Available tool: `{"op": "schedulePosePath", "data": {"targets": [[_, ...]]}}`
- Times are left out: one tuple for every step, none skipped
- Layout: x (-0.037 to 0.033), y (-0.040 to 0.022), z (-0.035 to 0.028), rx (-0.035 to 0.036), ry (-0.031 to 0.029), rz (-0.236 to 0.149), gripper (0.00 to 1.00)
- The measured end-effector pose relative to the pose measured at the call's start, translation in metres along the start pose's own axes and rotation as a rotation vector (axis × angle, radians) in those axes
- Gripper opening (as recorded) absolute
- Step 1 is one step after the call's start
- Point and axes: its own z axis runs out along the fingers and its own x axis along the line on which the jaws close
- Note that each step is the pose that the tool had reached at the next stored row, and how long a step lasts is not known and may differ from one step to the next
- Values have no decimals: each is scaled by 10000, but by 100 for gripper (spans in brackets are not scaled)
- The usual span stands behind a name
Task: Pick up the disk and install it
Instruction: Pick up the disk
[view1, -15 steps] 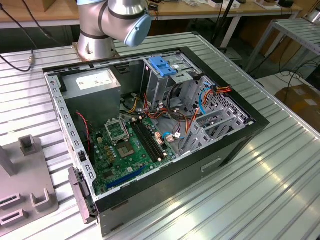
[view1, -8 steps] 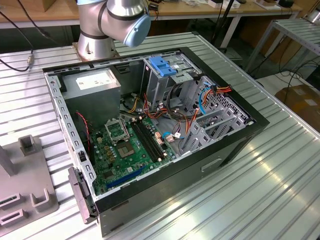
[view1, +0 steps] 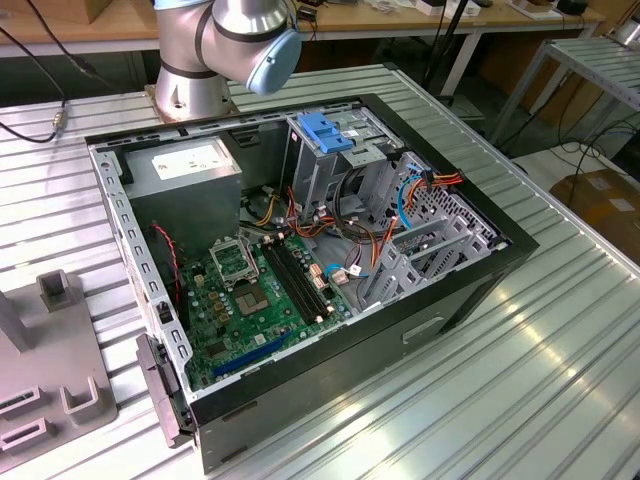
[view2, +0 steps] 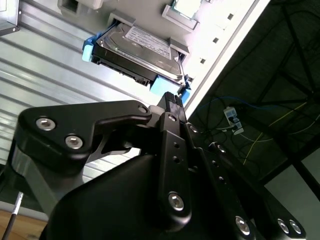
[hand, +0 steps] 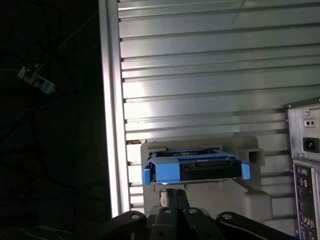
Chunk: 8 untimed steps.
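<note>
In the exterior view I see the open computer case (view1: 470, 300) on the ribbed metal table (view1: 560, 390), with the arm (view1: 230, 40) behind it. In the second wrist view the disk (view2: 137, 47) sits in its blue frame in a grey holder, and the gripper (view2: 172, 98) is well above it, not touching it. In the first wrist view the disk (hand: 195, 170) sits in a grey holder (hand: 252, 200), and the gripper (hand: 172, 194) is pinched together on nothing, well above it.
</note>
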Motion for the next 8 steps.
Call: {"op": "schedulePosePath", "data": {"targets": [[4, -1, 0, 0, 0, -1, 10], [6, 0, 0, 0, 0, 0, 10], [7, -1, 0, 0, 0, 0, 10], [7, -1, 0, 0, 0, 0, 10], [8, -1, 0, 0, 0, 0, 10], [8, -1, 0, 0, 0, 0, 10], [9, -1, 0, 0, 1, 0, 10], [10, -1, 0, 0, 0, 0, 10]]}}
